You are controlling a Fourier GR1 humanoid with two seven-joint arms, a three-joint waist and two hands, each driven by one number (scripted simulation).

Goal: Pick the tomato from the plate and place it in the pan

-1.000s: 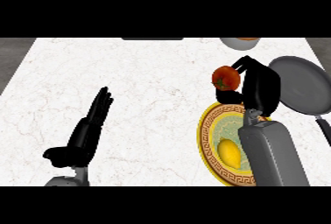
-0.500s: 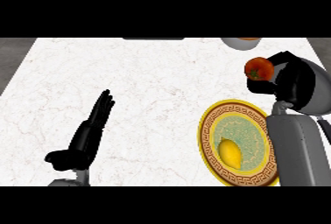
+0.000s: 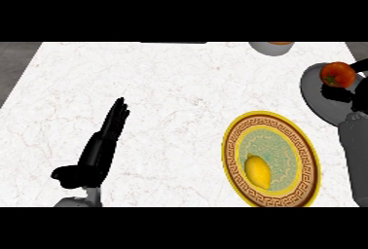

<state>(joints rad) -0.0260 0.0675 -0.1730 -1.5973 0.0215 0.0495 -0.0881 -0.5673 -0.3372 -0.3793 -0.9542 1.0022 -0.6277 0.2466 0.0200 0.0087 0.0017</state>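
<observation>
We see the right hand (image 3: 342, 93) at the right edge of the view, its fingers curled round the tomato (image 3: 337, 73). The tomato is over the grey pan (image 3: 311, 89); we cannot tell if it touches it. It is well apart from the plate (image 3: 229, 153), where a lemon (image 3: 259, 170) lies. The left hand (image 3: 101, 146) rests at the left on the counter (image 3: 179, 87), fingers straight, holding nothing.

**Open middle, crowded right side**

The bench (image 3: 179, 87) lies bare across its centre and far left. The left robot hand (image 3: 101, 146) rests at near left, fingers straight. At near right the plate (image 3: 229, 141) with a lemon (image 3: 259, 170) blocks the way. Beyond it is the pan (image 3: 316, 92), where the right robot hand (image 3: 341, 95) clasps the tomato (image 3: 336, 74). A bowl (image 3: 271, 47) sits at the far edge.
</observation>
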